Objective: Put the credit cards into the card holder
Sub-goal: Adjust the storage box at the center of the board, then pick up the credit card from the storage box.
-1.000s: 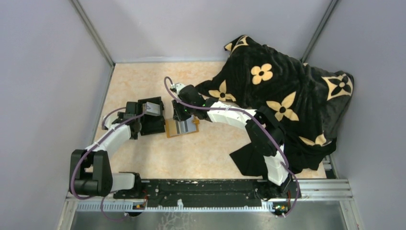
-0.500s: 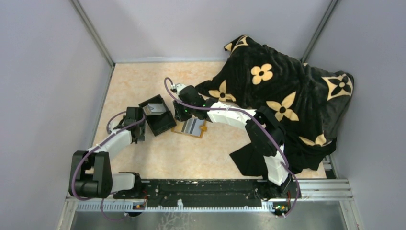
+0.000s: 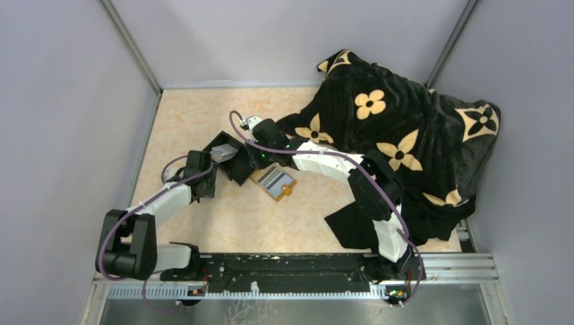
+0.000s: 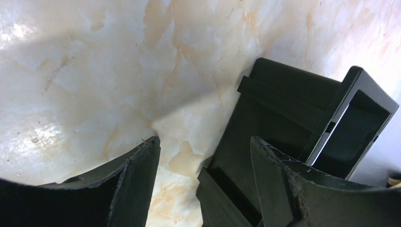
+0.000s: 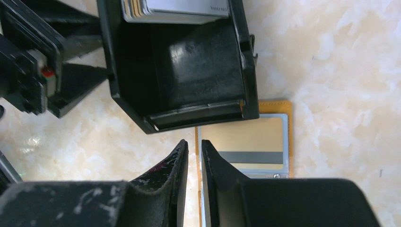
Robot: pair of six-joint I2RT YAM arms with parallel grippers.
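The orange-tan card holder (image 3: pixel 275 183) lies flat on the table with a golden-tan, grey-striped credit card (image 5: pixel 246 135) on a pale one inside it. My right gripper (image 3: pixel 260 164) stands over the holder's (image 5: pixel 274 101) left edge. Its jaws (image 5: pixel 194 144) are nearly closed, and that edge runs into the thin gap between them. More credit cards (image 3: pixel 222 154) are stacked in a black open box (image 3: pixel 233 168), seen at the top of the right wrist view (image 5: pixel 175 9). My left gripper (image 3: pixel 205 181) is open (image 4: pixel 204 139) at the box's near-left corner (image 4: pixel 283 109), holding nothing.
A black blanket with tan flowers (image 3: pixel 399 135) is heaped over the right of the table, under the right arm. Grey walls close in the left, back and right. A metal rail (image 3: pixel 304 267) runs along the near edge.
The black box has turned and slid right toward the right gripper, with the left gripper following it. The card holder has swung round and shifted slightly right and nearer.
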